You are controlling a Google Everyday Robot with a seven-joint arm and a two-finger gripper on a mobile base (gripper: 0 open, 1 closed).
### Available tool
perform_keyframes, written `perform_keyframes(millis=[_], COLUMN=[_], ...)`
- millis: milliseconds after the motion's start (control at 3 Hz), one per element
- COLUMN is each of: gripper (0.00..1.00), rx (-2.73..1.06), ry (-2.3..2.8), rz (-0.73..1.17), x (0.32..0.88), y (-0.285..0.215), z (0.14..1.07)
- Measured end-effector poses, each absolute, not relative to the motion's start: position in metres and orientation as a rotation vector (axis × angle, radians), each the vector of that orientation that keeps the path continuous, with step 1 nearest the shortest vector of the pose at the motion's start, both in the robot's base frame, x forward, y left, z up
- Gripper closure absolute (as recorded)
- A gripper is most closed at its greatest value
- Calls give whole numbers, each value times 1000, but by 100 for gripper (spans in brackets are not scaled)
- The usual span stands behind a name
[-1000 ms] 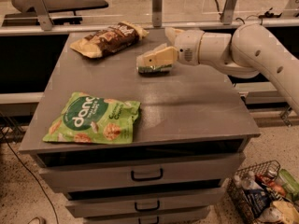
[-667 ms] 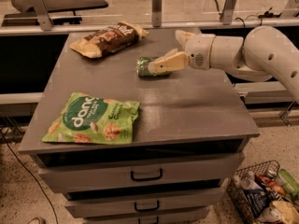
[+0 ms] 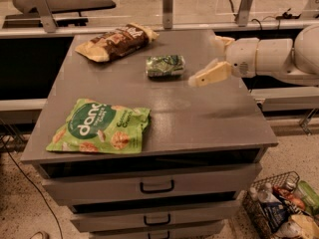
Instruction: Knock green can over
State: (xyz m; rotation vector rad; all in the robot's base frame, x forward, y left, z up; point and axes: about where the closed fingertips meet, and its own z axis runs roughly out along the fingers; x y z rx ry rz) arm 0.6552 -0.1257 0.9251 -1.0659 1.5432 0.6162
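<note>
Just off the tip of the nearer finger (image 3: 212,74), the green can (image 3: 165,65) lies on its side on the grey table (image 3: 209,118), its length running across the view. It is near that finger but apart from it, with bare tabletop showing between them. The gripper (image 3: 204,59) hangs low over the far right part of the tabletop, reaching in from the white arm (image 3: 279,56) at the right edge of the view. Its 2 beige fingers are spread apart and hold nothing: 1 slants down toward the can, the other (image 3: 224,41) sits farther back, closer to the table's rear edge. Beyond the can, on the side away from the fingers, a brown snack bag (image 3: 114,41) rests at the far left corner. Well apart from the fingers, toward the front left, a flat green snack bag (image 3: 99,126) with white lettering lies near the table's front edge. Below the tabletop are drawers (image 3: 149,188) with dark handles, and a wire basket (image 3: 259,210) of packaged goods stands on the floor at the front right
</note>
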Motion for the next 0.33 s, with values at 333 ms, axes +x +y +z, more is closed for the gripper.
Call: perform_keyframes(millis=[333], gripper=[0], rx=[-1078], ry=[1543], rz=[621], x=[653], y=[-126], z=[925])
